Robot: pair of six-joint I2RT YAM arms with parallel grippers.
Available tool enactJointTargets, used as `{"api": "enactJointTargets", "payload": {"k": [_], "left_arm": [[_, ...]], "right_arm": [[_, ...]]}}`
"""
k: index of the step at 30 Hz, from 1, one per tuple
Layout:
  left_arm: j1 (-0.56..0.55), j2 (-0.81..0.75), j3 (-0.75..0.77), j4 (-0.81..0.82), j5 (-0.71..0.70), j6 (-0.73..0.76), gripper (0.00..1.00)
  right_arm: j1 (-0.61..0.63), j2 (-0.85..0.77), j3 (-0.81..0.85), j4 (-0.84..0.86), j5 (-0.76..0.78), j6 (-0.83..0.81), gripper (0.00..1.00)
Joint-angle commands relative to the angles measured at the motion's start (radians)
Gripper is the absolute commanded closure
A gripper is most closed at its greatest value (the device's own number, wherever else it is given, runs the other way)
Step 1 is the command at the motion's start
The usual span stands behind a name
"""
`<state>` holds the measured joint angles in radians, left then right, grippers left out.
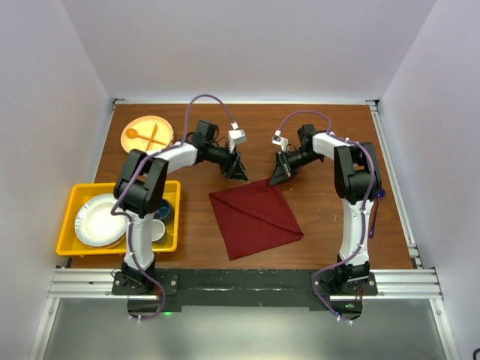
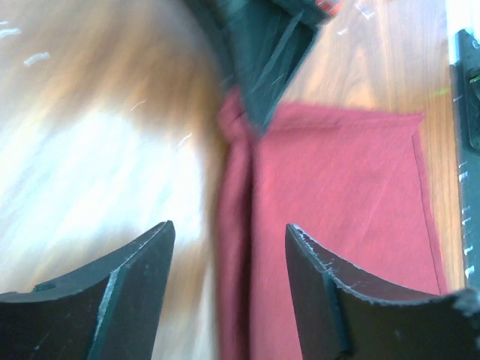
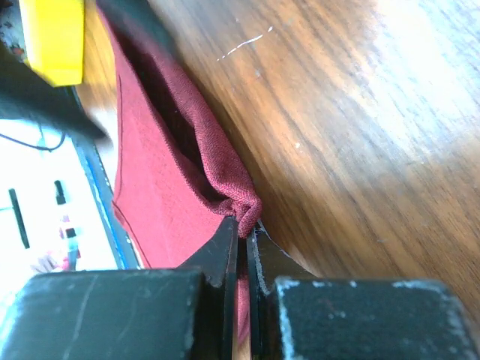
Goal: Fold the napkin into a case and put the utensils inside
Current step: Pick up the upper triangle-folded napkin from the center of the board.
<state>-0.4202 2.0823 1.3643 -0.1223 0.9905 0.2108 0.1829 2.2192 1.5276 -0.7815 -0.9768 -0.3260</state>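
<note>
Top view: napkin (image 1: 255,217) sits centre frame on the desk (image 1: 309,110), no case formed, so I judge this an early fold step. Left wrist view: left hand (image 2: 229,240) open and empty, jaws astride the cloth's edge. Right wrist view: right hand (image 3: 244,238) pinched shut on the napkin's corner. Next move likely: grip the napkin's left corner with the left hand.
</note>
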Motion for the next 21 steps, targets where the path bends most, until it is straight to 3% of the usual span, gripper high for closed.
{"api": "enactJointTargets", "payload": {"k": [1, 4, 13, 21], "left_arm": [[0.080, -0.061, 0.030, -0.340, 0.004, 0.344, 0.31], [0.095, -0.032, 0.051, -0.483, -0.006, 0.478, 0.30], [0.129, 0.064, 0.110, -0.723, 0.053, 0.637, 0.35], [0.158, 0.091, 0.105, -0.763, 0.051, 0.665, 0.38]], "right_arm": [[0.006, -0.093, 0.006, -0.042, 0.000, -0.105, 1.00], [0.015, -0.110, 0.002, -0.058, 0.004, -0.149, 1.00], [0.035, -0.158, -0.003, -0.078, 0.036, -0.228, 1.00], [0.033, -0.199, -0.012, -0.088, 0.032, -0.251, 1.00]]}}
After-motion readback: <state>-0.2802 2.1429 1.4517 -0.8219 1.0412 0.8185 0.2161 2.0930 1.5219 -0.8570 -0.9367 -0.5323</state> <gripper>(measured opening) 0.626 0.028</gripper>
